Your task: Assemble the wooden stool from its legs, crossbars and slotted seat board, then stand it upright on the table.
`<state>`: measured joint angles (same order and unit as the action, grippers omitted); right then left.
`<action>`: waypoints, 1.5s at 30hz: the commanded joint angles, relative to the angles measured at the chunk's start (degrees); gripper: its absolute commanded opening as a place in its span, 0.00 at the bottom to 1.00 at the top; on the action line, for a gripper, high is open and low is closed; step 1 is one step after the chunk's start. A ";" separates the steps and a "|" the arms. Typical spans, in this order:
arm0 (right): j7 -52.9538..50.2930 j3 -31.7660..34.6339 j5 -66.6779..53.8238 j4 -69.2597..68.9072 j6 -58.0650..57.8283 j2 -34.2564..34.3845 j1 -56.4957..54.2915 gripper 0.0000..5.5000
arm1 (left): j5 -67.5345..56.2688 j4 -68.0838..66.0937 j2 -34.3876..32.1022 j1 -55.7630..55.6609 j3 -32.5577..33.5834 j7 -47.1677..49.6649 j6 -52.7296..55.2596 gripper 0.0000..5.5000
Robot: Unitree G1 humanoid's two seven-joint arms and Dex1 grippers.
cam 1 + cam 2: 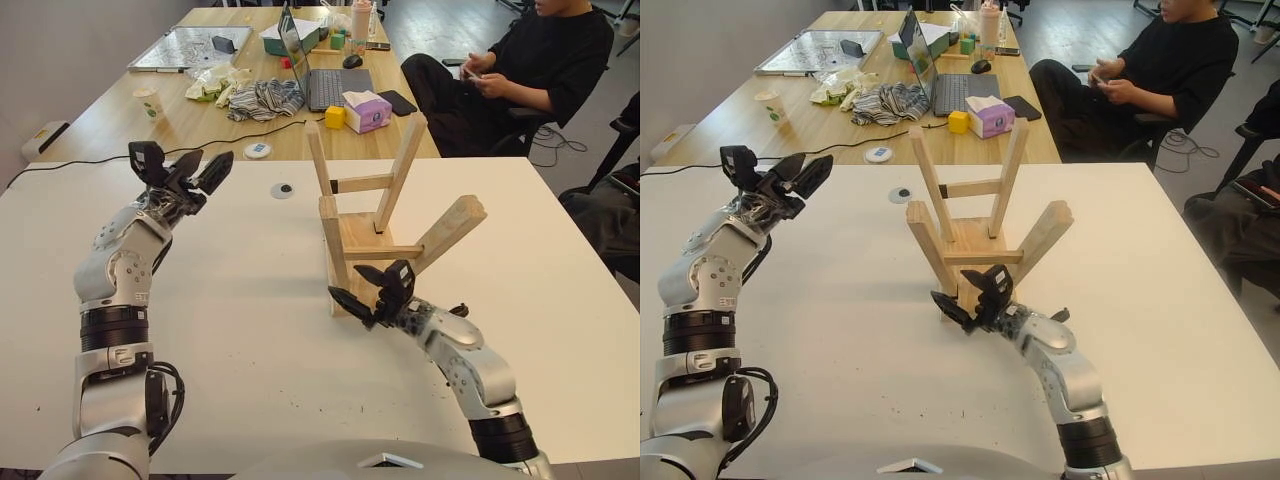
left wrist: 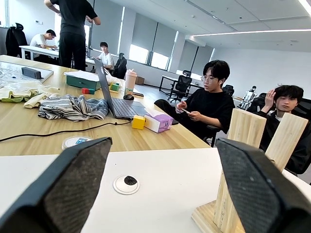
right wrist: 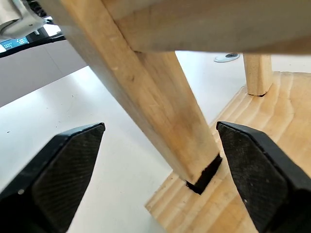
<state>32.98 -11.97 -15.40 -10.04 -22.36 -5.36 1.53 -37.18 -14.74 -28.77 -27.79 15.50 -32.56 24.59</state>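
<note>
Stool (image 1: pixel 352 238) stands upside down on the white bench (image 1: pixel 250 340), seat board (image 3: pixel 252 150) flat, legs up and joined by crossbars. My right pincer (image 1: pixel 368 287) is spread apart on either side of the nearest leg (image 3: pixel 155 97), low by its slot. My left pincer (image 1: pixel 185 163) hangs raised, well apart from the stool, fingers spread too

**Both grippers spread, arms well apart**

My left arm (image 1: pixel 120 262) is bent upward over the left side of the tabletop (image 1: pixel 250 340), with the left gripper (image 1: pixel 205 172) held high toward the far edge, fingers wide apart. My right arm (image 1: pixel 470 368) stretches in low from the near edge — the right gripper (image 1: pixel 374 296) sits just above mid-table, fingers parted too.
</note>
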 commanded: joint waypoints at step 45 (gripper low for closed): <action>36.77 -4.09 -3.42 32.77 47.47 -23.56 -8.63 0.33 | 16.87 -16.18 -5.95 20.80 -3.40 -31.12 -26.97 0.72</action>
<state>71.41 -16.60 -18.11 26.95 28.77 -29.62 -10.12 -21.02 -29.56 -33.43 -7.69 11.15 -64.00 -1.40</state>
